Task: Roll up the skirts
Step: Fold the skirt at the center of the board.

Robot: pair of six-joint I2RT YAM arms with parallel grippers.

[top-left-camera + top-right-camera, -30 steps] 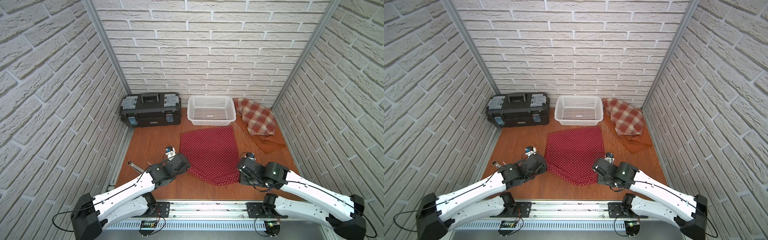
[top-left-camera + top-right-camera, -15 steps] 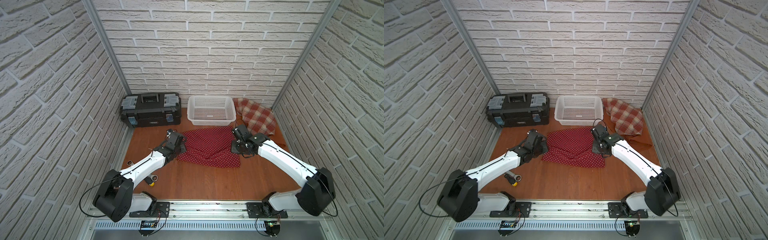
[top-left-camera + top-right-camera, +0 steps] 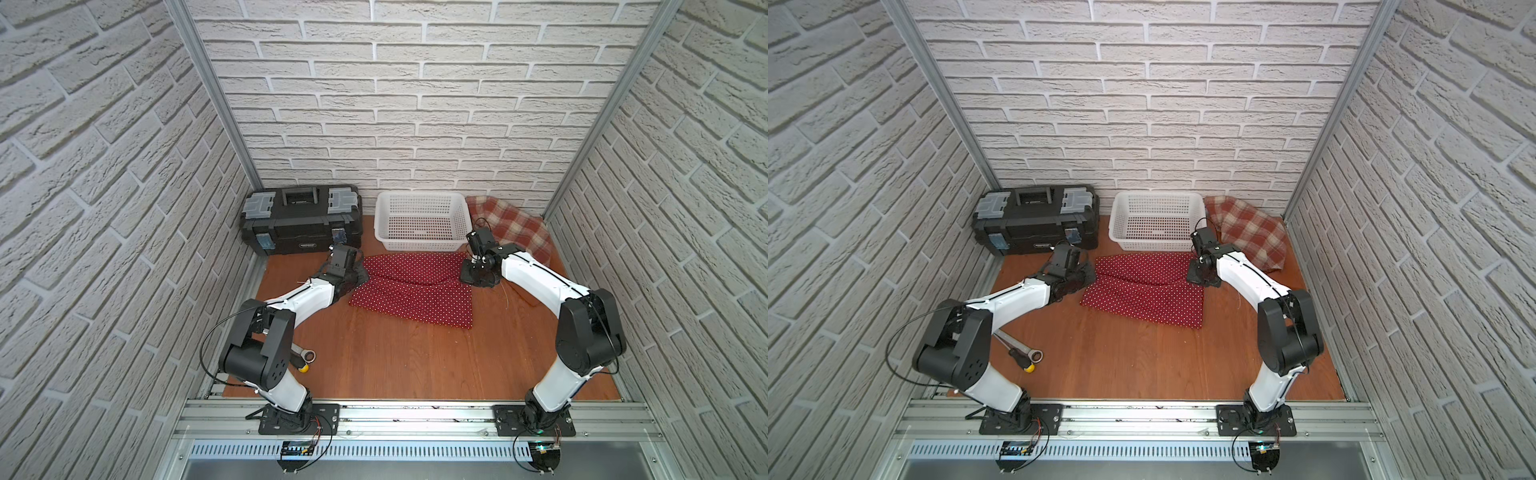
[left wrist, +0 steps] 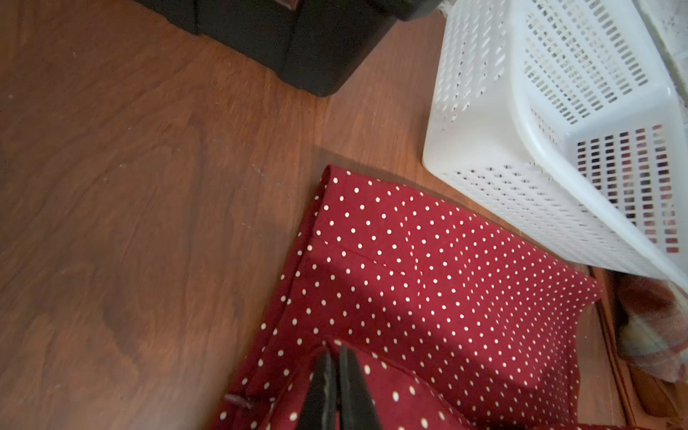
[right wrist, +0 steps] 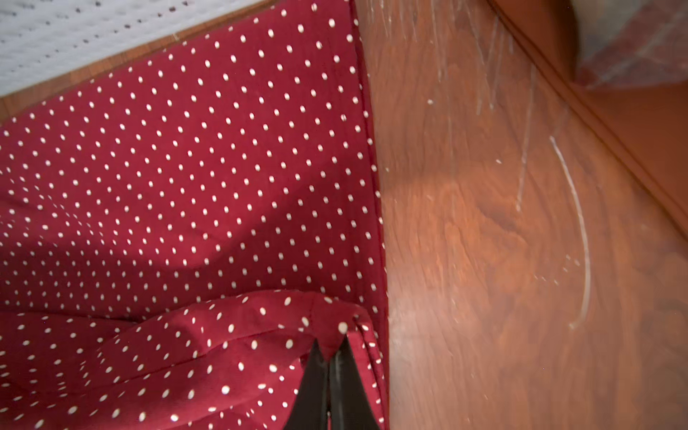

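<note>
My left gripper (image 4: 336,352) and right gripper (image 5: 331,346) each pinch 1 folded-over corner of the polka-dot skirt (image 3: 415,291). I'd turn both evenly, since the blurred left bite looks shallow.

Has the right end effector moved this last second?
Yes: the right end effector, gripping the polka-dot skirt, went from near the front rail toward the white basket.

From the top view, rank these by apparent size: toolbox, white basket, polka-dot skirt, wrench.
1. Polka-dot skirt and toolbox: too alike to rank.
2. White basket.
3. Wrench: smallest, partly hidden behind the left arm.
</note>
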